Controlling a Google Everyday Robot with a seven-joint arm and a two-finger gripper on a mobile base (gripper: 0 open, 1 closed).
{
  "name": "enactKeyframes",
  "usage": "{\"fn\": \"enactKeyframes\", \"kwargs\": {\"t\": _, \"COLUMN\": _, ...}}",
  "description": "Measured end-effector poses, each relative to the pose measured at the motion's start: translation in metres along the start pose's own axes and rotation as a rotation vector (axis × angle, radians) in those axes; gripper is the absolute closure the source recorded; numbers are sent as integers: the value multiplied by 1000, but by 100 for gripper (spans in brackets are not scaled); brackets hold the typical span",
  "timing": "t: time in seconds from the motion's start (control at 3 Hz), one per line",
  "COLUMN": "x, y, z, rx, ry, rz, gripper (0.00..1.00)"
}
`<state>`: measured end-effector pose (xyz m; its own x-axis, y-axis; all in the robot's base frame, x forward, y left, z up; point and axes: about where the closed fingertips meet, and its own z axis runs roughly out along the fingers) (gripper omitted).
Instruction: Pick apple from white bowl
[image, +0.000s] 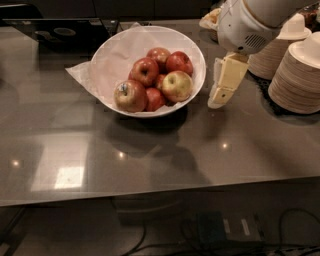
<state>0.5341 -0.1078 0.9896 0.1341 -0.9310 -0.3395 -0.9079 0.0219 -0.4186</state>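
Observation:
The white bowl (112, 55), wide and lined with crumpled white paper, stands at the back middle of the grey counter. It holds several apples. The deep-red glossy apple (180, 62) lies at the back right of the pile. Around it are a yellow-green blushed apple (177, 85), a red-yellow apple with a sticker (129, 95) and another red apple (145, 71). My gripper (222, 85), cream-coloured under a white wrist, hangs just right of the bowl's right rim. It is outside the bowl, points down at the counter and holds nothing.
Stacks of cream paper bowls (299, 75) stand at the right edge, close to my arm. A dark tray (60, 32) lies at the back left. A snack container (210, 20) sits behind the arm. The counter's front edge (150, 197) runs across the lower view.

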Motion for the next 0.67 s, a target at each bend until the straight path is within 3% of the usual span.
{"fn": "enactKeyframes", "kwargs": {"t": 0.33, "x": -8, "y": -8, "z": 15, "rx": 13, "ry": -71, "rz": -8, "gripper": 0}}
{"fn": "enactKeyframes", "kwargs": {"t": 0.67, "x": -32, "y": -25, "z": 41, "rx": 18, "ry": -195, "rz": -48, "gripper": 0}}
